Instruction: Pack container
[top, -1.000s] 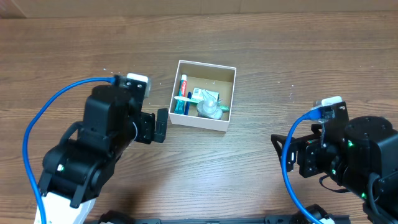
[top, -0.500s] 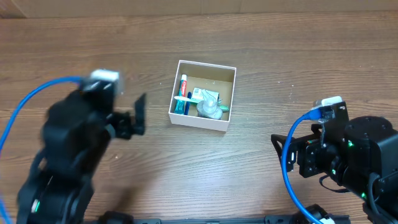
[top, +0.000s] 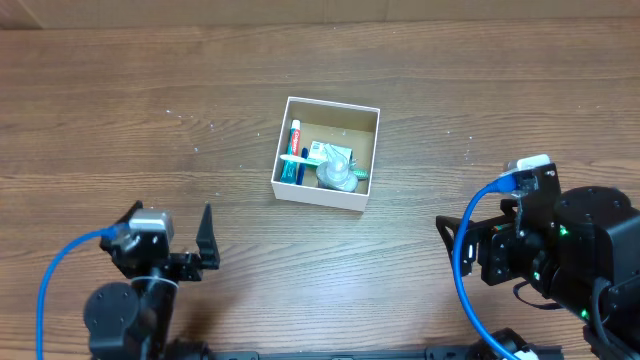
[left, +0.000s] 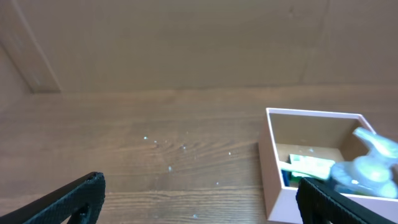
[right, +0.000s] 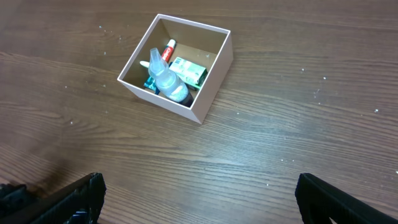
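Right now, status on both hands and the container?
Left hand open, empty. Right hand open, empty. Container upright, toiletries inside, neither hand touching it. Nothing in the way.

This looks like a robotics lab bench: a wood-grain desk (top: 420, 60) with a black left arm (top: 130, 315) and right arm (top: 570, 255) at its near edge, blue cables (top: 458, 268) looping off them, the container (top: 318, 194) of toiletries set out, and a plain brown panel (left: 186, 43) behind.

Holds the left gripper (left: 199, 186) low at the near left of the overhead view, jaws spread wide, gripping nothing; tucks the left arm (top: 125, 320) beneath it; holds the right gripper (right: 199, 185) likewise agape and empty, right arm (top: 570, 255) folded at near right.
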